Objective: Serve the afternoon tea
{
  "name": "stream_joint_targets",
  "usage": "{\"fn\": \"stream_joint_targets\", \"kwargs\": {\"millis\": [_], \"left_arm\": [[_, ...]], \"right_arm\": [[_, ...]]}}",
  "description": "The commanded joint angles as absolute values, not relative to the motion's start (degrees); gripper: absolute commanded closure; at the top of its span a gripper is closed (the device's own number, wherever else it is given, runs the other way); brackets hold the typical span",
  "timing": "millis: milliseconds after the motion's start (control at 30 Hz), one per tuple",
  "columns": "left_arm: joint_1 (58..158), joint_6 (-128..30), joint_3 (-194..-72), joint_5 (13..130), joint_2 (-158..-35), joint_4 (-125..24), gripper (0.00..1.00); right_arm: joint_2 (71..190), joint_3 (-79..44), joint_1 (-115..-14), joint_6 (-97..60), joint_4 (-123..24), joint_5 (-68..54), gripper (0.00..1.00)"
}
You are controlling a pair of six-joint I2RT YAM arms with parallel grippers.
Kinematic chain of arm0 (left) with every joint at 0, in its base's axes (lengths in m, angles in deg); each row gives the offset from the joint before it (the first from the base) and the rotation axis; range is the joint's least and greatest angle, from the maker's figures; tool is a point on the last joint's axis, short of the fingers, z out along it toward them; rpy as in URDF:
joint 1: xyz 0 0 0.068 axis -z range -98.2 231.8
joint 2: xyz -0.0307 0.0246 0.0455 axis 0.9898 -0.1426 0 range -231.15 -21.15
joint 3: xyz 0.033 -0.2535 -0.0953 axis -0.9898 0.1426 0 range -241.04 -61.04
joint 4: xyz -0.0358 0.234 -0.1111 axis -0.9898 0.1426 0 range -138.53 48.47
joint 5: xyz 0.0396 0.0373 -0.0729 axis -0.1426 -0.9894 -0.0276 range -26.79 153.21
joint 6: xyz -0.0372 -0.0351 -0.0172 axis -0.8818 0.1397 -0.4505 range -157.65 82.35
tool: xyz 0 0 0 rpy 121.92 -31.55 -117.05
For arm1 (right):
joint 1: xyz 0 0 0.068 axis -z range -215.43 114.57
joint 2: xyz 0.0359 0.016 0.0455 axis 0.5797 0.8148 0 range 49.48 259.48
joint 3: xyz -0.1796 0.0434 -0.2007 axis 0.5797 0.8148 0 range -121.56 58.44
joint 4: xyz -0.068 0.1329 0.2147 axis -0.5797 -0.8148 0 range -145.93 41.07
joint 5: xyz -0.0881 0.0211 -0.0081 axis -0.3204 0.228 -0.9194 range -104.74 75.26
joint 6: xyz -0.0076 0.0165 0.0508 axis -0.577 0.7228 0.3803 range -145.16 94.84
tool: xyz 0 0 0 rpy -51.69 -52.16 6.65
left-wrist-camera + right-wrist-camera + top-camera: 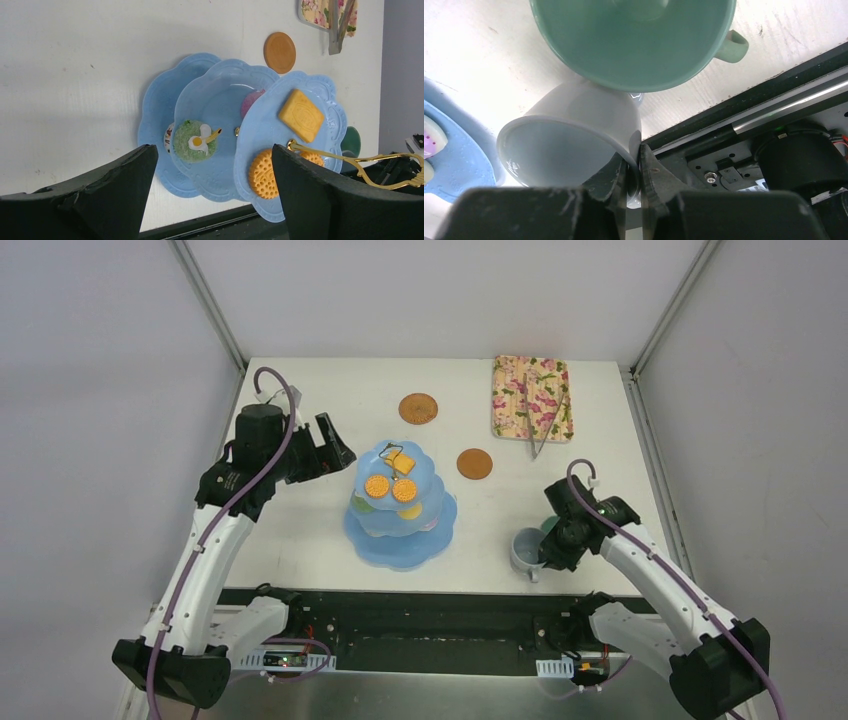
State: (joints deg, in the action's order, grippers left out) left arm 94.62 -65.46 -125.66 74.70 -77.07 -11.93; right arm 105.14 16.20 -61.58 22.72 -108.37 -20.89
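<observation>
A light-blue three-tier stand (398, 545) with scalloped rims stands on the white counter (300, 530). The left hand (338, 445) hovers just left of the stand, fingers spread wide and holding nothing. Right of the stand, near the counter's front edge, the right hand (633, 167) pinches the wall of a smooth grey-blue cup (569, 135). A green cup (634, 45) sits just beside it, on the side away from the stand.

The stand's top tier holds two round ridged orange biscuits (264, 174) and a rectangular biscuit (301, 115) beside a gold handle (350, 160). The middle tier holds a green donut (192, 142) and a pink donut (251, 101).

A flat brown round coaster (418, 408) lies behind the stand, and a second coaster (474, 463) lies near its right. A floral tray (515, 390) carrying metal tongs (540, 435) lies farther back right.
</observation>
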Motion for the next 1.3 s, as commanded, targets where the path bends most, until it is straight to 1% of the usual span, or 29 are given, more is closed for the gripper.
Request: {"fn": "stream_joint_targets", "kwargs": {"millis": [0,67,233,300,400,700,900,1067,1267], "left_arm": [[95.16,-64.71,-126.77,72.95,-74.84,-11.15,0.12],[95.16,-64.80,-126.79,73.09,-74.80,-10.63,0.12],[95.16,-65.41,-126.25,71.99,-73.42,-12.10,0.12],[95.16,-65.42,-125.54,71.47,-72.66,-13.14,0.12],[95.16,-65.00,-125.16,70.98,-71.95,-13.78,0.12],[95.16,-61.91,-126.13,71.30,-71.09,-13.39,0.12],[95.24,-60.88,-125.67,72.17,-69.49,-13.46,0.11],[95.73,-58.76,-125.97,70.41,-68.38,-12.58,0.11],[95.86,-58.30,-125.91,70.08,-68.26,-12.32,0.10]], "right_arm": [[102.57,16.47,-61.85,23.67,-108.97,-22.08,0.97],[102.06,16.22,-61.89,23.58,-108.46,-21.07,1.00],[103.87,12.79,-61.91,21.35,-105.61,-15.39,1.00],[105.04,10.02,-61.95,19.30,-104.69,-15.49,1.00],[108.38,5.03,-61.93,16.87,-104.07,-18.70,1.00],[126.86,-12.70,-61.85,10.24,-98.38,-22.54,1.00],[140.74,-26.06,-61.83,7.61,-97.98,-22.62,1.00],[148.67,-33.65,-61.83,6.04,-98.67,-22.72,1.00],[155.69,-39.96,-61.80,5.16,-99.39,-23.78,1.00]]}}
